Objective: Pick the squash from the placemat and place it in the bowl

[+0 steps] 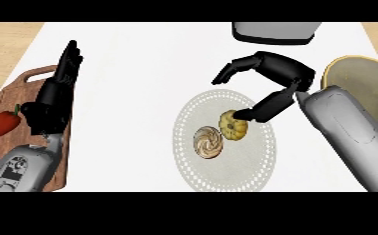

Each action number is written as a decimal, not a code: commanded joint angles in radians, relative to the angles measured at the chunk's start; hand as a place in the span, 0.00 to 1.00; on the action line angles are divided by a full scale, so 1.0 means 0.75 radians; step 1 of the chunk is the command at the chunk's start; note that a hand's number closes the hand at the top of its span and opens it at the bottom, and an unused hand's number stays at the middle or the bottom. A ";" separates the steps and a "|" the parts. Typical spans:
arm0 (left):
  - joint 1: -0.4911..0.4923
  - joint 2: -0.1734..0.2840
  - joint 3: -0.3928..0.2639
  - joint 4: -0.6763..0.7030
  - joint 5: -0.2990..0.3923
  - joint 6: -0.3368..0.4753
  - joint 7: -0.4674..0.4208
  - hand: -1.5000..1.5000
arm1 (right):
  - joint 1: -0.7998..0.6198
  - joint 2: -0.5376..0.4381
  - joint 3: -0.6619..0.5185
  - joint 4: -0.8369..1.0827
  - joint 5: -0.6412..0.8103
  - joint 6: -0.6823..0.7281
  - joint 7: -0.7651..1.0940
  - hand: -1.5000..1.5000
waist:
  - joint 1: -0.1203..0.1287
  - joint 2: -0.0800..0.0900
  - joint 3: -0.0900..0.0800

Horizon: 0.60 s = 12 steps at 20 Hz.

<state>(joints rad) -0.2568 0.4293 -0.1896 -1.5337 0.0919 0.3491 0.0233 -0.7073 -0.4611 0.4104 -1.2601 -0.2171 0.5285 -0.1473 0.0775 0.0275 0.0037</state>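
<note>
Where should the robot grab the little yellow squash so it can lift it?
Probably around its round sides, coming from above. The squash lies low on the placemat, with a swirly bun at its lower left, so the right hand fits best from the upper right.

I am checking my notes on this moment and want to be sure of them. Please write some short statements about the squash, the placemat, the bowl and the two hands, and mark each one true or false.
1. The squash lies on the placemat. True.
2. The squash is already in the bowl. False: it is on the placemat, apart from the bowl.
3. The right hand is at the squash, its thumb touching it. True.
4. The left hand holds the swirled pastry. False: it rests open over the wooden board at the left; the pastry lies on the placemat.
5. The bowl stands at the counter's left edge. False: it is at the right.
</note>
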 commanded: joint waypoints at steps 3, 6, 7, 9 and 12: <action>-0.059 -0.005 -0.031 0.008 -0.013 -0.014 0.123 0.50 | -0.204 -0.082 0.088 0.157 0.181 0.328 -0.378 0.00 | 0.003 0.002 0.001; -0.067 -0.026 -0.064 -0.003 -0.043 0.002 0.160 0.50 | -0.353 -0.112 0.138 0.181 0.340 0.355 -0.453 0.00 | -0.009 -0.009 -0.001; -0.041 -0.030 -0.065 -0.002 -0.053 0.011 0.137 0.50 | -0.391 -0.142 0.171 0.174 0.364 0.405 -0.451 0.00 | -0.012 -0.013 -0.003; -0.020 -0.031 -0.065 -0.007 -0.066 0.021 0.138 0.50 | -0.445 -0.060 0.275 0.154 0.469 0.344 -0.401 0.00 | -0.014 -0.019 -0.004; -0.065 -0.004 -0.007 0.036 -0.030 -0.017 0.132 0.50 | -0.524 -0.044 0.391 0.142 0.623 0.302 -0.412 0.00 | -0.027 -0.016 -0.006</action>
<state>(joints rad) -0.2892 0.4219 -0.2164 -1.5332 0.0657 0.3430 0.1281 -1.0157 -0.5243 0.6088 -1.1595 0.1165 0.7186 -0.3965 0.0642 0.0162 0.0010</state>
